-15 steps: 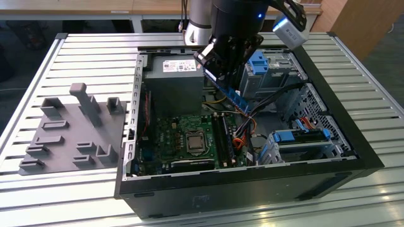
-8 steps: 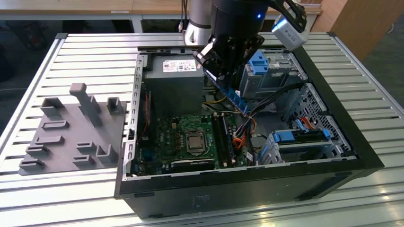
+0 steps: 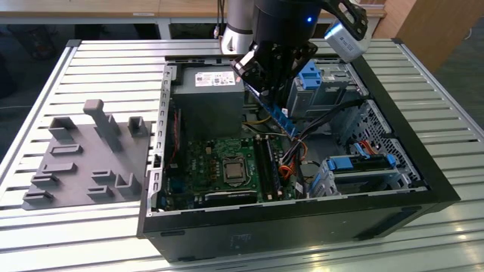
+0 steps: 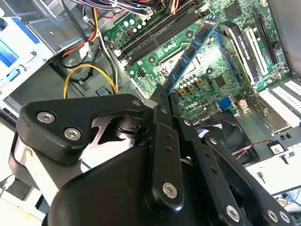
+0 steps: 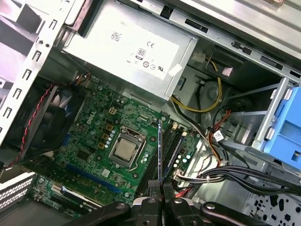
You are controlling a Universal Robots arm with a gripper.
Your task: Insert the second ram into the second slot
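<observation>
Your fingers (image 4: 162, 113) are clamped on one end of the thin, flat blue circuit-board ram stick (image 4: 193, 49). They hold it edge-down above the green motherboard's (image 5: 94, 136) long black memory slots (image 4: 162, 30), unseated, probably to line it up.

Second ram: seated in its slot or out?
Out. The gripper holds the second ram tilted above the motherboard, not seated in the ram slots.

One open computer case (image 3: 302, 226) sits on one slatted bench (image 3: 113, 62). One grey moulded tray (image 3: 76, 187) lies at the exterior view's left. Inside the case are one power supply (image 3: 208, 102), one motherboard (image 3: 196, 164), one processor socket (image 3: 230, 169), one fan (image 5: 47, 125) and two blue drive clips (image 3: 309, 76), the second clip (image 3: 363, 162) lower right. One robot arm (image 3: 284, 22) carries one gripper (image 5: 160, 184), with one blue memory stick (image 4: 193, 49) pinched between its fingers.
</observation>
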